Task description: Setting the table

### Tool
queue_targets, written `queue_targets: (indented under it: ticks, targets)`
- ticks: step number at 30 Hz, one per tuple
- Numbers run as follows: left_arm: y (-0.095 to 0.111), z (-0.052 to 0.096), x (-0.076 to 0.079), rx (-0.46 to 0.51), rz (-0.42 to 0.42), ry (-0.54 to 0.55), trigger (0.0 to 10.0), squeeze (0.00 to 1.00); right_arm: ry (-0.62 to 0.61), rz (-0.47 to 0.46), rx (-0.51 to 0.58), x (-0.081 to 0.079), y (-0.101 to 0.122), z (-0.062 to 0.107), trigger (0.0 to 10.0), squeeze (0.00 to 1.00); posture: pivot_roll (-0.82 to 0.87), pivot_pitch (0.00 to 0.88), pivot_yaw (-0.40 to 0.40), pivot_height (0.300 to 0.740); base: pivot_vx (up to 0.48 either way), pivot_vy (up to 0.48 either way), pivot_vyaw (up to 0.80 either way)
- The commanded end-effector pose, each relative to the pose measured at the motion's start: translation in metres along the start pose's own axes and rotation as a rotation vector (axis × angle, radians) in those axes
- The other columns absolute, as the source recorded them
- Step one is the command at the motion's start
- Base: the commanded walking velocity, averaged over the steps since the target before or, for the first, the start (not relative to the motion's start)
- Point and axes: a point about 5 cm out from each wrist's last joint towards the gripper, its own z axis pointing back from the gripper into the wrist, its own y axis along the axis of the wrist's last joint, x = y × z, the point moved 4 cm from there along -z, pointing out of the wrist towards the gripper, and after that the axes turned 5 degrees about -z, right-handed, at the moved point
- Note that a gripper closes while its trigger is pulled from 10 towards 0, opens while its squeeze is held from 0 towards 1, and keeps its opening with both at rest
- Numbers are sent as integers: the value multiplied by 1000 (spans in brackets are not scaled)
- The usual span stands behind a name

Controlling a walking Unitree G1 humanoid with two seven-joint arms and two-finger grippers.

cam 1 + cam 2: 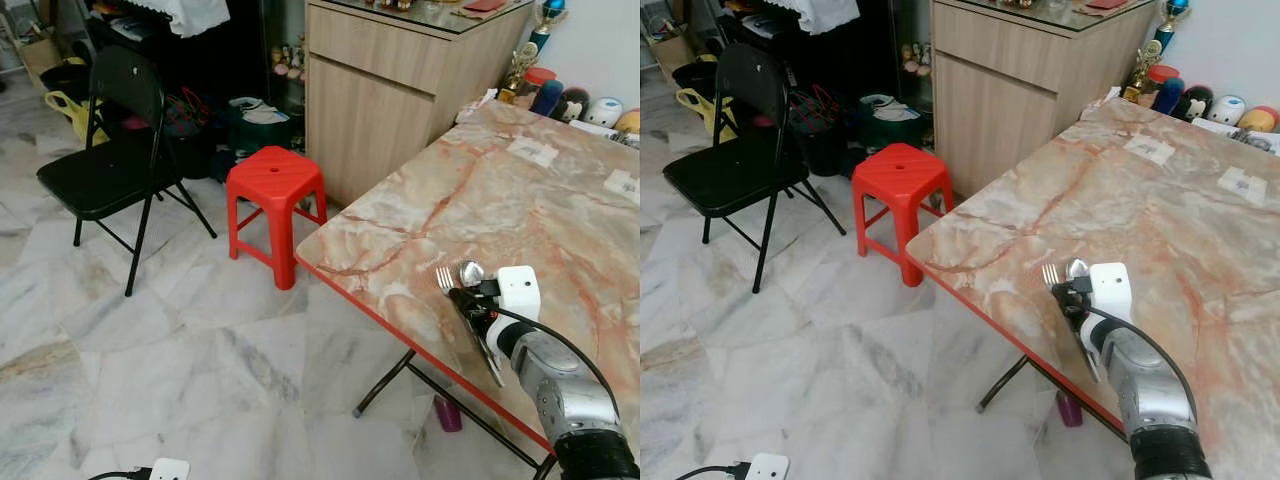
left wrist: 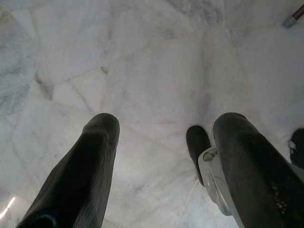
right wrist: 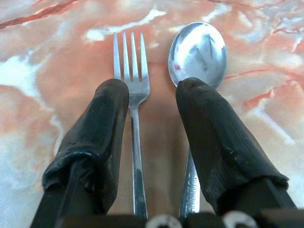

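A steel fork (image 3: 129, 76) and a steel spoon (image 3: 197, 52) lie side by side between the black fingers of my right gripper (image 3: 153, 92), which is open over their handles. Their heads stick out past the fingertips. The fork (image 1: 444, 279) and the spoon (image 1: 472, 272) lie on the pink marble table (image 1: 480, 200), close to its near red edge. My left gripper (image 2: 164, 126) hangs open over the marble floor with nothing between its fingers.
A red plastic stool (image 1: 275, 180) stands by the table's corner, with a black folding chair (image 1: 100, 170) further left. A wooden cabinet (image 1: 390, 90) stands behind them. Two white paper slips (image 1: 532, 150) lie far back on the table. A purple object (image 1: 447, 413) lies under it.
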Motion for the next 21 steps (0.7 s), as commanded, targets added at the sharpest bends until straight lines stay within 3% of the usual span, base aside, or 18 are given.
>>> queue_targets:
  ticks: [1, 2, 3, 4, 5, 6, 7, 8, 21]
  targets:
    - [-7, 2, 3, -27, -7, -15, 10000, 0, 0, 14, -3, 1, 1, 2, 10000, 0, 23, 119, -30, 740, 0, 0, 0]
    - [-7, 2, 3, -27, -7, -15, 10000, 0, 2, 15, -5, 0, 1, 2, 10000, 0, 23, 119, -30, 740, 0, 0, 0]
    - [-7, 2, 3, -27, -7, -15, 10000, 0, 6, 15, -6, -1, 0, 2, 4667, 0, 23, 119, -30, 740, 0, 0, 0]
    - [-7, 2, 4, -27, -7, -16, 10000, 0, 14, 12, -5, -3, -1, 1, 549, 0, 25, 119, -31, 740, 0, 0, 0]
    - [-7, 2, 4, -27, -7, -16, 10000, 0, 16, 11, -5, -4, -1, 1, 0, 0, 26, 119, -31, 740, 0, 0, 0]
    - [-7, 2, 4, -27, -7, -17, 10000, 0, 18, 10, -5, -4, -1, 1, 0, 0, 26, 119, -31, 740, 0, 0, 0]
    - [-8, 2, 4, -27, -6, -17, 10000, 0, 20, 9, -6, -5, -1, 1, 3451, 0, 26, 119, -31, 740, 0, 0, 0]
    - [-8, 2, 4, -27, -6, -18, 10000, 0, 20, 7, -8, -6, -2, 0, 10000, 0, 25, 120, -30, 740, 0, 0, 0]
    - [-9, 2, 4, -32, -7, -21, 10000, 0, 26, 1, -28, -9, -8, 0, 10000, 0, 26, 121, -28, 740, 0, 0, 0]
